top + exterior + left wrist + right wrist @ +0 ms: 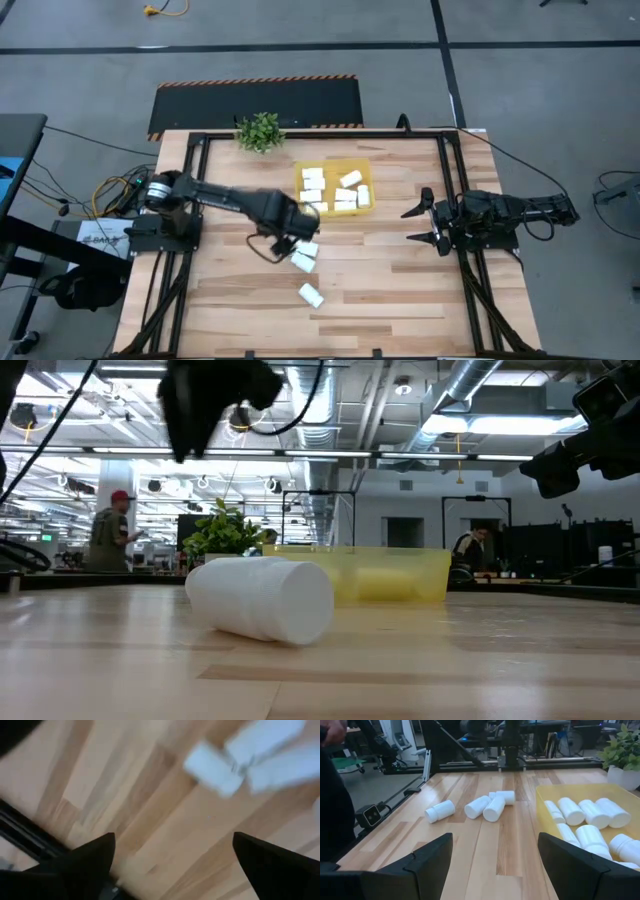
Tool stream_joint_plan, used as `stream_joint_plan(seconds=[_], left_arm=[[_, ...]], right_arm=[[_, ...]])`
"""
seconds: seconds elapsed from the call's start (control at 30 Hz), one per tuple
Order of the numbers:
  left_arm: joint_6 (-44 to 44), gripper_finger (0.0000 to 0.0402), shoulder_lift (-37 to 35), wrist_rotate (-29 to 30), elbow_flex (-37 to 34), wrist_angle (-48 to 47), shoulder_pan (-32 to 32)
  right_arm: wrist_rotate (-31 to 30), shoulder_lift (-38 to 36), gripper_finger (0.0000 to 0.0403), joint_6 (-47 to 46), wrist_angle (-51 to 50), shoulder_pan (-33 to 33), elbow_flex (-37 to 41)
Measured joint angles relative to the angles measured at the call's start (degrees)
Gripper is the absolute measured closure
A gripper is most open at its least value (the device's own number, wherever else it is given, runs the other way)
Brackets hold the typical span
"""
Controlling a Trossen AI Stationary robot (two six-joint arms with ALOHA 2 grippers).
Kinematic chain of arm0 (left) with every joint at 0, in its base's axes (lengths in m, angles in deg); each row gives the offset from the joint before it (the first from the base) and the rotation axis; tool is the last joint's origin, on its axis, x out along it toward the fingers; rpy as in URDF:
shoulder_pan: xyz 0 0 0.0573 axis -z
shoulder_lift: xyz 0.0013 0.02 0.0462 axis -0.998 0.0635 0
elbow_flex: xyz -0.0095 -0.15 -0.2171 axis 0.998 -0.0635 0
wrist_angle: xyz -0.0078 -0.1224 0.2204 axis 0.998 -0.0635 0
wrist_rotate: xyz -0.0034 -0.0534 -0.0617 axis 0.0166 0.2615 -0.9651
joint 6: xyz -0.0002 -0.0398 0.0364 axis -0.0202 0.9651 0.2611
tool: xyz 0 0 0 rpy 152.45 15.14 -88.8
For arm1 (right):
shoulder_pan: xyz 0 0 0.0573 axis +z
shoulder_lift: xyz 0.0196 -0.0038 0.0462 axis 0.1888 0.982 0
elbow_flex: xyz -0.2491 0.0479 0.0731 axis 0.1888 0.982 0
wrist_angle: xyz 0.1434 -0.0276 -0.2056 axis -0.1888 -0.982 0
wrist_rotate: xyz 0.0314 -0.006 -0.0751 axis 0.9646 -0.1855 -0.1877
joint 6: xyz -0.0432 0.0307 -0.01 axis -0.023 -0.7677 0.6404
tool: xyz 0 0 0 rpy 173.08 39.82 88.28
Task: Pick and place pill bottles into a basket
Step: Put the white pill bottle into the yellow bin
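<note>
The yellow basket [335, 165] sits far of the table's middle and holds several white pill bottles [345, 198]. Four more bottles lie on their sides on the wood: three close together [305, 256] and one nearer the front edge [311, 295]. My left gripper [292, 238] hovers open and empty above the table, just left of the group of three, which shows in the left wrist view [215, 767] beyond the fingers. My right gripper [410, 225] waits open and empty at the table's right, facing the loose bottles [485, 807] and the basket [542, 795].
A small green potted plant [260, 130] stands at the far edge, left of the basket. Black frame rails [195, 200] run along the table's left, right and far sides. In the low view the near bottle [260, 598] lies in front of the basket [400, 575]. People show in the room behind.
</note>
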Motion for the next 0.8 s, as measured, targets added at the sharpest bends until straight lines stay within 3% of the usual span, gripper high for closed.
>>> stream_joint_plan(seconds=[0.27,0.8], left_arm=[[-9.2,0.0006,0.0,-3.1,-9.1,2.8,5.4],[-21.1,0.0002,-0.7,-1.9,-9.5,7.3,4.4]], right_arm=[[0.0,0.0,0.0117,0.0,0.0,0.0,0.0],[0.0,0.0,0.0117,0.0,0.0,0.0,0.0]])
